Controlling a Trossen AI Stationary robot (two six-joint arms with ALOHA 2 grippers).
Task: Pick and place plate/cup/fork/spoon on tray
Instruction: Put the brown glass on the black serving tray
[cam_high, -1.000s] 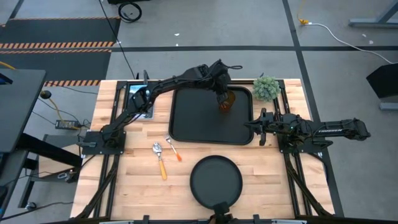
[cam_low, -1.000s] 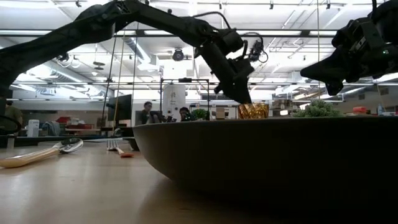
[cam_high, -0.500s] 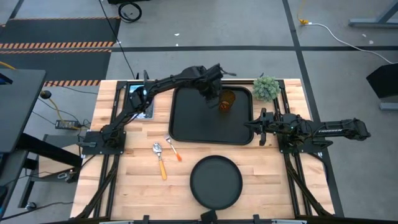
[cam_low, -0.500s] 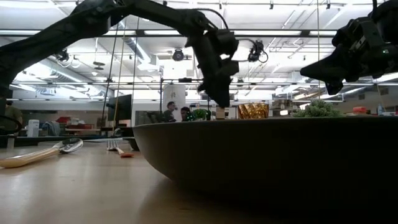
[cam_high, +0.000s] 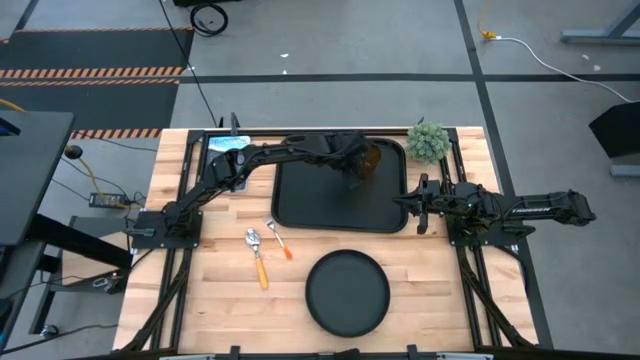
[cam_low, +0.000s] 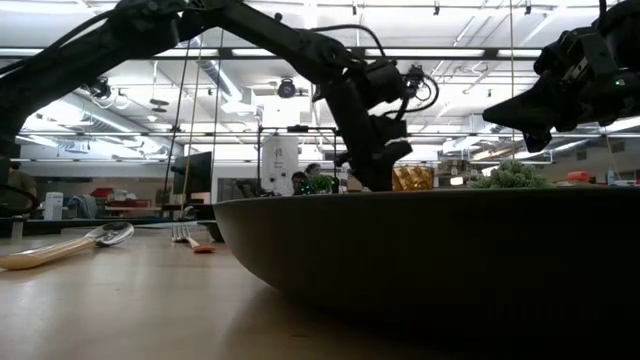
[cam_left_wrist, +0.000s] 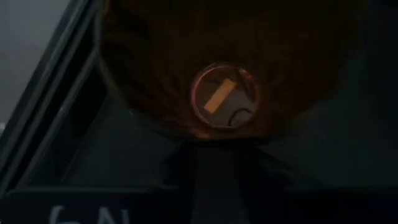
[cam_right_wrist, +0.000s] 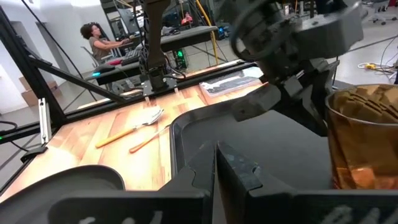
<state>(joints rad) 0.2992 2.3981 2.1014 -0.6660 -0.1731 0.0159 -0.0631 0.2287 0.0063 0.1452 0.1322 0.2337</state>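
The amber cup (cam_high: 372, 155) stands upright on its base in the far right corner of the black tray (cam_high: 320, 195). My left gripper (cam_high: 352, 163) is low over the tray, right at the cup's left side (cam_low: 412, 178). Its wrist view looks down into the cup (cam_left_wrist: 224, 99), and its fingers look open. My right gripper (cam_high: 412, 205) is shut and empty at the tray's right edge. The round black plate (cam_high: 347, 290), the fork (cam_high: 277, 238) and the spoon (cam_high: 257, 255) lie on the table in front of the tray. My left gripper's open fingertips (cam_left_wrist: 219, 152) stand at the outer side of the cup, near its rim (cam_left_wrist: 217, 135), coming from above and from the tray's left. I cannot tell whether they touch it. The cup stands on the tray.
A small green plant (cam_high: 428, 140) stands just beyond the tray's far right corner, close to the cup. A flat blue-and-white item lies at the table's far left (cam_high: 225, 150). The plate's rim fills the low view (cam_low: 430, 260). People sit in the room behind.
My left gripper drew away from the cup toward the tray's left, then came back to the cup's left side and went lower. The arm now lies stretched out and lower over the tray's far edge. The cup has stayed upright in the tray's corner.
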